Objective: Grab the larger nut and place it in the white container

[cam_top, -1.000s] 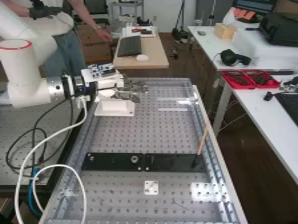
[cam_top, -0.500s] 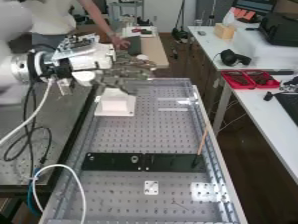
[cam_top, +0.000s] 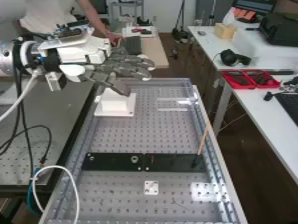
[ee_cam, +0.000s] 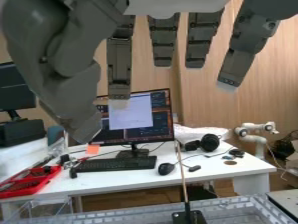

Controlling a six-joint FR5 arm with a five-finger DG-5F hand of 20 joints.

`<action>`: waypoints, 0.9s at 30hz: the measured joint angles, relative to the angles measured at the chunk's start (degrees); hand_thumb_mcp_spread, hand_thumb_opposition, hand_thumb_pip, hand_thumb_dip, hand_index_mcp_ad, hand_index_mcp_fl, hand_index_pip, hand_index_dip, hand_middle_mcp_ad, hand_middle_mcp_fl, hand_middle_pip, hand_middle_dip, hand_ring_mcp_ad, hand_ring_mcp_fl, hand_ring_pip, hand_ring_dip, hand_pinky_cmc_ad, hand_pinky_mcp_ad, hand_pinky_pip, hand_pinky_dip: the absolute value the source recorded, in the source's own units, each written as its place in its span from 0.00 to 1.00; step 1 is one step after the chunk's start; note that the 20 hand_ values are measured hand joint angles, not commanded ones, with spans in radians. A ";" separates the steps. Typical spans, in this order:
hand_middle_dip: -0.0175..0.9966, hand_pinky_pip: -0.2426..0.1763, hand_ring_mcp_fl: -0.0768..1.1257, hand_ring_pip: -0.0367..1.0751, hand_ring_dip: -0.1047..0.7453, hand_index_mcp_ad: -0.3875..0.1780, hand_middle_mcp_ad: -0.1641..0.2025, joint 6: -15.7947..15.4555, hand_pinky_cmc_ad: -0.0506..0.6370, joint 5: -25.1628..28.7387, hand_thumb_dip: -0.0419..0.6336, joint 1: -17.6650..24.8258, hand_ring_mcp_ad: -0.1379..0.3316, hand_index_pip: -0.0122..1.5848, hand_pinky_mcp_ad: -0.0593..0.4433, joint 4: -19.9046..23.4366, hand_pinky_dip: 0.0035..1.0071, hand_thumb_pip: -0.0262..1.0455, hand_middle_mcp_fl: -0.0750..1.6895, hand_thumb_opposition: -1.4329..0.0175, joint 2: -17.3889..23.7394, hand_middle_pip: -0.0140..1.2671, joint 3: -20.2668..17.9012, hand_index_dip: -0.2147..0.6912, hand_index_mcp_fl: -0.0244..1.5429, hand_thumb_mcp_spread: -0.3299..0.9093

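High view, from the left: a single white cable loop lies over the desk edge, where it could catch and tug if something sweeps low past it. The one hand hangs beside and above the white container, released, its fingers nearly straight with nothing in them. Its thumb points down close to the container's top, so a careless drop or sideways swing could knock that one container askew or spill whatever it holds. Whether the larger nut lies inside I cannot tell, as the walls hide the interior; if it landed badly, it could have bounced out or lodged at the mouth. Next along, two round pieces sit on the black bar; being round and metal too, the smaller one might be grabbed by mistake. Then comes one small white plate on the desk, then one thin wooden stick, upright at a slant, which a wide swing could snap, and finally two red trays, well apart from the work.
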 joint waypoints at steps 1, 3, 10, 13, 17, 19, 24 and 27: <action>0.20 0.33 0.06 0.21 0.27 0.37 0.68 -0.06 0.58 -0.20 0.37 -0.07 0.60 0.83 0.74 -0.37 0.83 0.76 0.04 0.38 -0.08 0.11 0.35 0.11 0.03 0.45; 0.20 0.33 0.07 0.21 0.27 0.37 0.68 -0.36 0.59 -0.96 0.37 -0.30 0.61 0.81 0.74 -1.75 0.83 0.76 0.04 0.38 -0.31 0.11 1.72 0.11 0.02 0.45; 0.20 0.33 0.06 0.22 0.27 0.38 0.68 -0.81 0.58 -0.91 0.37 -0.35 0.61 0.78 0.74 -3.25 0.83 0.76 0.04 0.38 -0.31 0.12 3.00 0.11 0.03 0.45; 0.20 0.33 0.06 0.22 0.27 0.38 0.68 -0.99 0.58 -0.52 0.37 -0.29 0.61 0.76 0.74 -3.86 0.83 0.76 0.04 0.38 -0.25 0.12 3.05 0.11 0.02 0.45; 0.21 0.33 0.06 0.20 0.27 0.38 0.68 -0.43 0.58 -0.35 0.37 -0.25 0.61 0.75 0.74 -4.68 0.83 0.76 0.04 0.38 -0.12 0.12 3.14 0.11 0.02 0.45; 0.21 0.33 0.06 0.20 0.27 0.38 0.68 -0.52 0.58 -0.53 0.37 -0.23 0.61 0.75 0.74 -5.20 0.83 0.76 0.04 0.38 -0.07 0.12 3.30 0.11 0.03 0.45; 0.21 0.33 0.06 0.20 0.27 0.38 0.68 -0.50 0.58 -1.37 0.37 -0.16 0.61 0.72 0.74 -5.80 0.83 0.76 0.04 0.38 -0.40 0.11 4.11 0.11 0.02 0.45; 0.22 0.33 0.06 0.18 0.27 0.38 0.68 -0.30 0.58 -1.69 0.37 -0.13 0.61 0.72 0.74 -5.67 0.83 0.76 0.04 0.38 -0.88 0.12 4.53 0.11 0.03 0.45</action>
